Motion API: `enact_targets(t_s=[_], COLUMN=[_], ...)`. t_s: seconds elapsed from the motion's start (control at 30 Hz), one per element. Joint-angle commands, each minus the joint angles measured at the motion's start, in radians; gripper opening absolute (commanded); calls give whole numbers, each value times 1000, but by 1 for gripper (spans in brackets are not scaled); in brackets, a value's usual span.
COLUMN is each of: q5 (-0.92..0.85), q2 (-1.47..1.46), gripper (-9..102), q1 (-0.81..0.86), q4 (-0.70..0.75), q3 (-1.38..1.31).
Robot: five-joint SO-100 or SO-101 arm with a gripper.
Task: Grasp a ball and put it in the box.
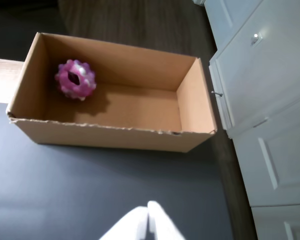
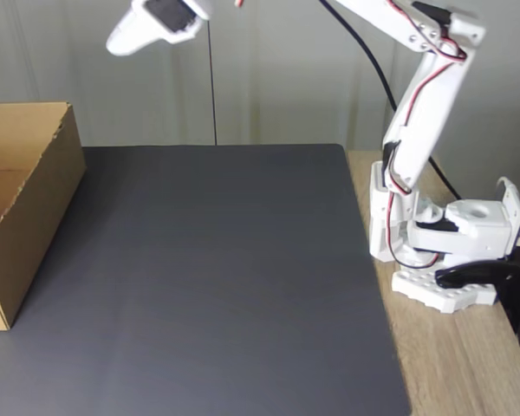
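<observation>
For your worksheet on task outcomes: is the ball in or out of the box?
In. The wrist view shows the ball resting on the floor of the box, near its left wall.

I seem to be working in a room of a home, set up as a hobby corner rather than a lab. In my wrist view, white panelled cabinet doors (image 1: 262, 95) with small metal knobs (image 1: 255, 38) stand beside me, the sort found in a kitchen or fitted wardrobe, above a dark wood-plank floor (image 1: 135, 22). In the fixed view, my white base (image 2: 451, 251) sits on a light wood-grain tabletop (image 2: 455, 364) partly covered by a dark grey mat (image 2: 208, 277), and pale grey curtain folds (image 2: 277, 78) hang behind. A plain brown corrugated cardboard box (image 2: 22, 208) rests on the mat.
</observation>
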Motion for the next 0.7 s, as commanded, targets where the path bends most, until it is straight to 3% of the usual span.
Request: enact_targets(t_s=[0.0, 0.67], q5=[0, -63], q2=[94, 463], gripper=[0, 0], q1=[2, 26], q4=[-67, -293], q3=[97, 712])
